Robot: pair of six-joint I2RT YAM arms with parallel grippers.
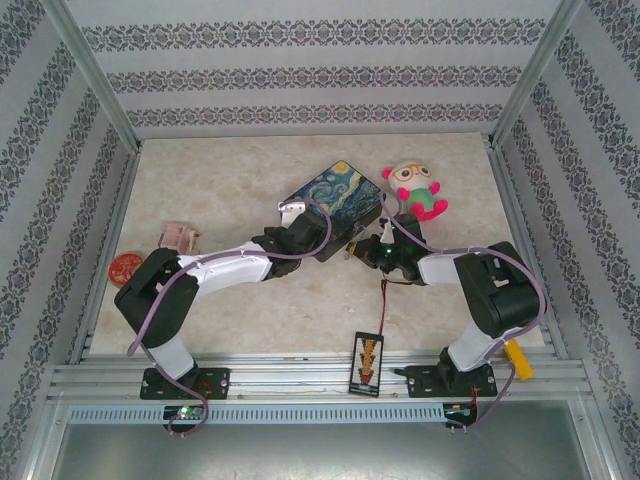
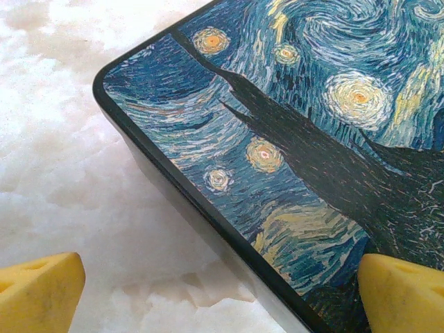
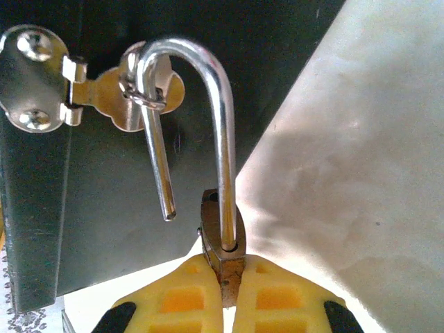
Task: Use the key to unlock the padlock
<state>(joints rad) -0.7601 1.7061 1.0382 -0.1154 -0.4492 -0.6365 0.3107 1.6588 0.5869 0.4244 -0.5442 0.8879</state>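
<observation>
The brass padlock point(image 3: 222, 236) is pinched by its body between the yellow fingers of my right gripper point(image 3: 225, 277), which is shut on it. Its silvery shackle point(image 3: 208, 76) stands open, the free leg out of the body and threaded through the ring of the box's metal latch point(image 3: 104, 94). My left gripper point(image 2: 218, 295) is open, one yellow fingertip point(image 2: 38, 291) over the table and the other over the lid of the painted box point(image 2: 312, 139), straddling the box's near edge. From above, both grippers point(image 1: 295, 215) point(image 1: 362, 245) meet at the box point(image 1: 333, 198). The key is out of view.
A plush toy point(image 1: 415, 190) sits just right of the box. A pink object point(image 1: 178, 237) and a red disc point(image 1: 127, 266) lie at the left. A black strip point(image 1: 366, 360) and a yellow item point(image 1: 518, 358) rest near the front rail.
</observation>
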